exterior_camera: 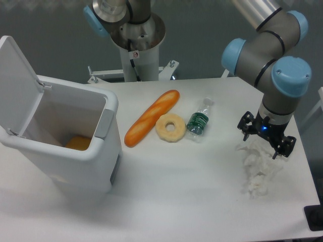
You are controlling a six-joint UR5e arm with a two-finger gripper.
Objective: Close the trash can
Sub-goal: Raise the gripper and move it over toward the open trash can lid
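Down at the front, the trash can (75,146) fills the left side of the table (192,201), and its lid (17,85) is standing wide open, tipped back on the hinge at the far left. Look inside the trash can and you can see something orange (78,142) lying at the bottom. The grey latch (103,123) sits on the rim facing the middle of the table.

Just right of the trash can, a long orange-brown baguette (150,117) lies on a slant. Touching its lower side is a pale ring-shaped pastry (170,127), and just beyond that, farther from the trash can, a small crushed bottle with a green label (199,121).

Well away from the trash can, at the right edge, the gripper (266,136) hangs pointing down with its two dark fingers (246,125) spread apart, nothing pinched between them. Right under it, a crumpled white tissue (260,169) lies on the table. Whether the fingertips are touching it, I cannot tell from this angle.
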